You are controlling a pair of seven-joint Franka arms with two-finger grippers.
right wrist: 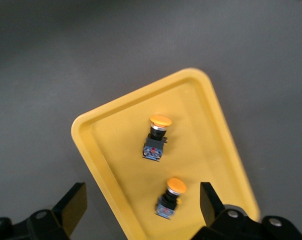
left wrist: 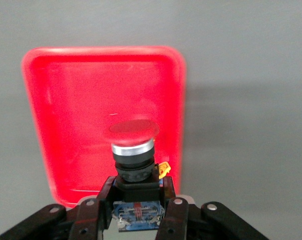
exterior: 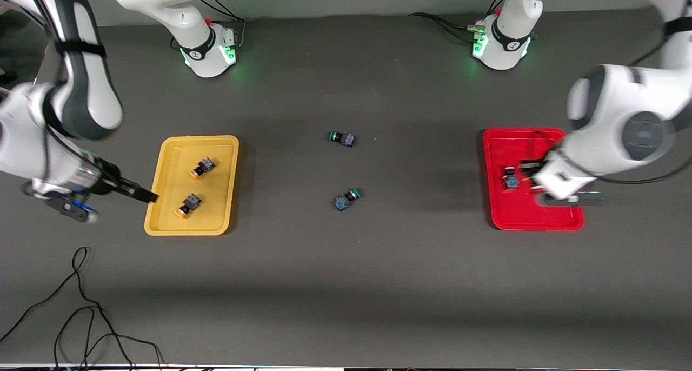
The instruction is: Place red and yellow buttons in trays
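My left gripper (exterior: pixel 519 179) is shut on a red-capped button (left wrist: pixel 134 130) and holds it over the red tray (exterior: pixel 540 219), cap pointing sideways. In the front view the held button (exterior: pixel 511 180) shows at the fingertips. A second red button lies in the red tray. The yellow tray (exterior: pixel 167 219) holds two yellow-capped buttons (exterior: pixel 203 167) (exterior: pixel 188 204), both lying on their sides. My right gripper (exterior: pixel 143 196) is open and empty, over that tray's rim at the right arm's end. In the right wrist view its fingers (right wrist: pixel 73 202) straddle the rim (right wrist: pixel 98 165), with both yellow buttons (right wrist: pixel 156 137) (right wrist: pixel 170 197) below.
Two green-capped buttons (exterior: pixel 342 138) (exterior: pixel 346 198) lie on the dark table between the trays. Loose black cables (exterior: pixel 81 306) lie near the table's edge closest to the front camera, at the right arm's end.
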